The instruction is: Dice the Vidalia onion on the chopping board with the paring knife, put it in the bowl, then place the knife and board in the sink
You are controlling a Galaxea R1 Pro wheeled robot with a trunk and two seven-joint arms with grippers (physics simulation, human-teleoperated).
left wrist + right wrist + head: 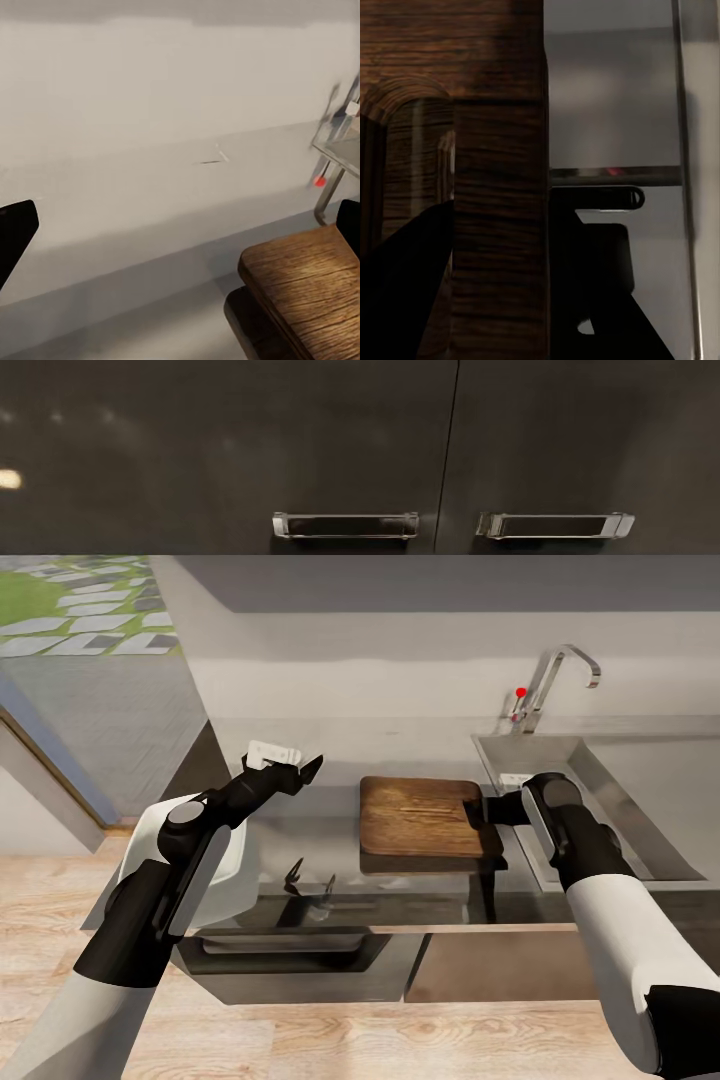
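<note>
**Right gripper clamps the chopping board at the sink's edge**

The dark brown wooden chopping board with rounded corners [422,816] sits raised above the smooth grey counter [330,760], casting a dark shadow beneath it, with its right end just beside the rectangular stainless steel sink [640,830]. The right gripper [497,809] meets that right end of the board, and in the right wrist view the wood grain [495,225] runs between its two dark fingers [405,300], one on either face, so the gripper is closed on the board.

The left gripper [300,768] hovers over the counter to the left of the board, well apart from it, with its dark fingers spread and nothing between them. In the left wrist view a dark fingertip [15,232] shows at each side of the frame, a corner of the board [307,292] lies ahead, and the grey wall stretches behind.

The chrome angular tap with a red dot [545,685] stands at the back of the sink. A white square-rimmed bowl [225,870] rests on the counter near its front edge, partly hidden by the left arm. Dark wall cabinets with metal bar handles [345,525] hang above.
</note>
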